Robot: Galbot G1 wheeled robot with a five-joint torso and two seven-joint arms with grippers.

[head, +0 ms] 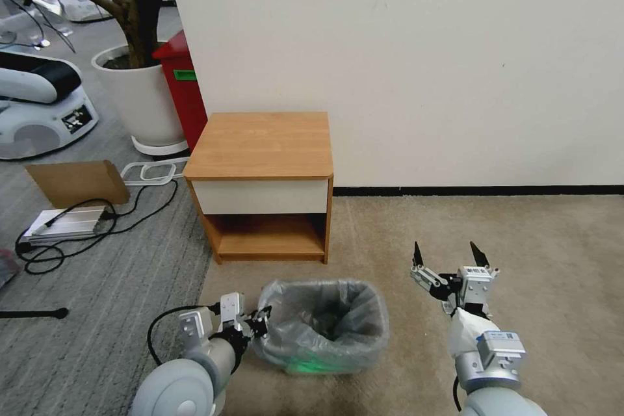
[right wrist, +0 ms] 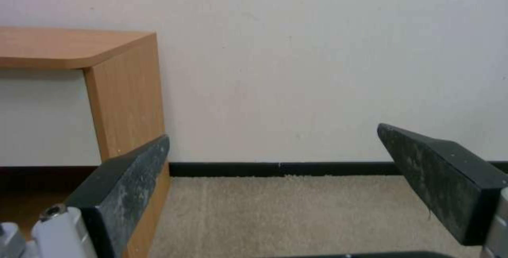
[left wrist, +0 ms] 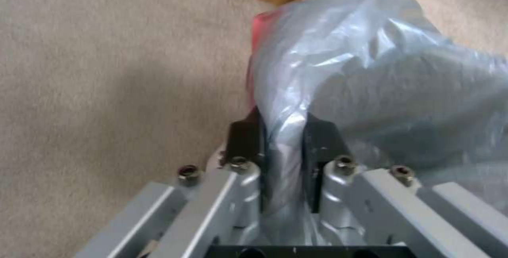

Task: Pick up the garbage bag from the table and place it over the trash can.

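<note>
The translucent grey garbage bag [head: 325,331] is draped over the trash can on the carpet in front of the table [head: 263,143]; its film covers the can's rim and sides, so the can itself barely shows. My left gripper [head: 262,323] is shut on the bag's edge at the can's left side. In the left wrist view the black fingers [left wrist: 244,137] pinch a fold of the bag [left wrist: 381,79], whose pinkish rim shows above them. My right gripper [head: 450,253] hovers open to the right of the can, holding nothing, its fingers [right wrist: 127,178] spread wide toward the wall.
The nightstand's top is bare. A red bin [head: 181,84] and a white plant pot [head: 140,101] stand left of it by the wall. Cables, a cardboard piece [head: 78,182] and a metal plate lie on the grey carpet at left. Beige carpet to the right is free.
</note>
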